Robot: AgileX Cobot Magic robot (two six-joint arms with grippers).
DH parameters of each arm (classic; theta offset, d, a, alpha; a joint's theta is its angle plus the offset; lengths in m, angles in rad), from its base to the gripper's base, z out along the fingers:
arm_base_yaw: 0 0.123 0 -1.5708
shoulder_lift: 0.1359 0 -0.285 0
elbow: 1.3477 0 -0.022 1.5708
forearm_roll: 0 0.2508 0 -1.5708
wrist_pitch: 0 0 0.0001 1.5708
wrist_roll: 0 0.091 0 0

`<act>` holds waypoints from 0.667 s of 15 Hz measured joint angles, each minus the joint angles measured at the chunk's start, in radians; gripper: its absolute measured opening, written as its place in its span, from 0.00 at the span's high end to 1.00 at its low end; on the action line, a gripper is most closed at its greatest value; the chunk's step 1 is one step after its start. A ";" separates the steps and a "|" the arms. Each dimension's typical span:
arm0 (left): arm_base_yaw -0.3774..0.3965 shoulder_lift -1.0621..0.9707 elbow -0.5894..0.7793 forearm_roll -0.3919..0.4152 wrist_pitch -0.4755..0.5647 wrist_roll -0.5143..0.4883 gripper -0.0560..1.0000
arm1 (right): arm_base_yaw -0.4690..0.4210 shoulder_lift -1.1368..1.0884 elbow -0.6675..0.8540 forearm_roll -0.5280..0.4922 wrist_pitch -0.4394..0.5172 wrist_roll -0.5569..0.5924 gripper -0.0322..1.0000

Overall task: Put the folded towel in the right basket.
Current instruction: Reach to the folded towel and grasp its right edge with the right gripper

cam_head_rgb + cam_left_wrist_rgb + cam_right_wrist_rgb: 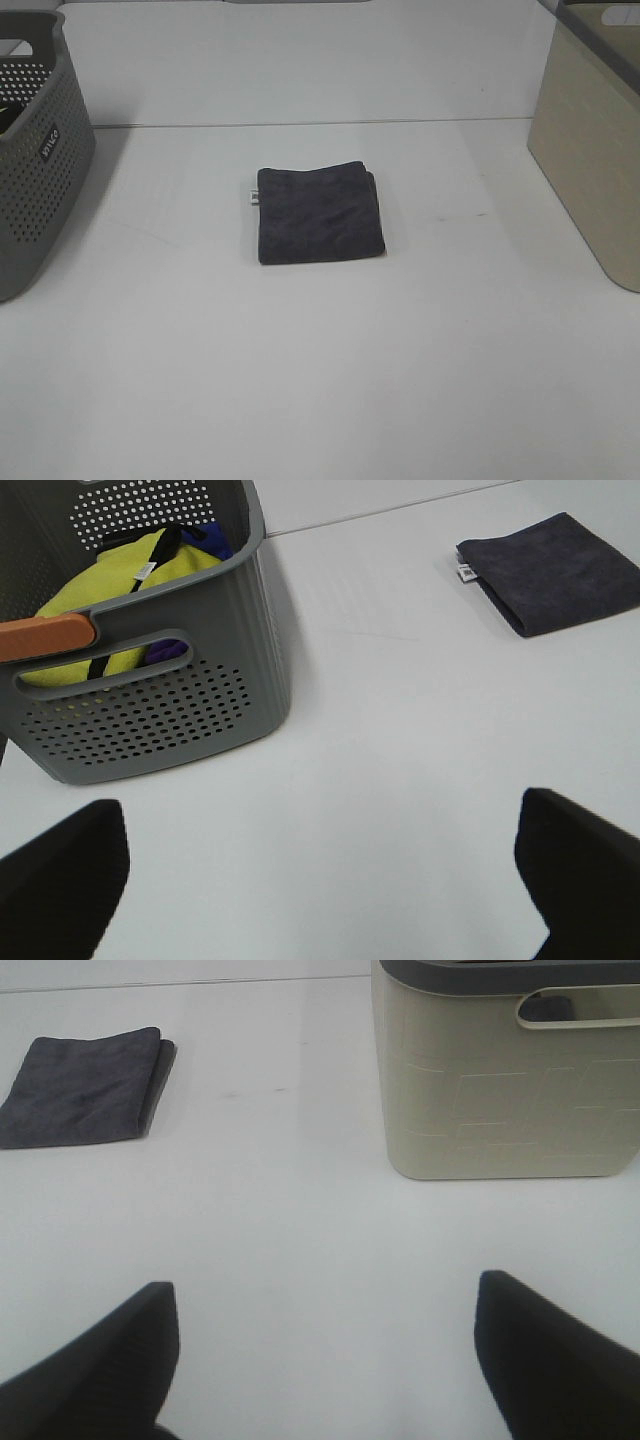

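A dark grey folded towel (318,214) lies flat on the white table, in the middle. It also shows in the left wrist view (553,572) and the right wrist view (82,1087). The beige right basket (590,140) stands at the table's right edge; the right wrist view shows it (505,1080) with a grey rim and handle slot. Neither arm appears in the exterior view. My left gripper (320,880) is open and empty, well away from the towel. My right gripper (325,1360) is open and empty, short of the basket.
A grey perforated basket (35,150) stands at the left edge; the left wrist view shows it (150,695) holding yellow and blue cloth, with an orange handle (45,637). The white table (320,380) runs wide around the towel.
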 joint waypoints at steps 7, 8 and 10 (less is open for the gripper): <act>0.000 0.000 0.000 0.000 0.000 0.000 0.01 | 0.000 0.000 0.000 0.000 0.000 0.000 0.24; 0.000 0.000 0.000 0.000 0.000 0.000 0.01 | 0.000 0.000 0.000 0.000 0.000 0.000 0.24; 0.000 0.000 0.000 0.000 0.000 0.000 0.01 | 0.000 0.000 0.000 0.000 0.000 0.000 0.24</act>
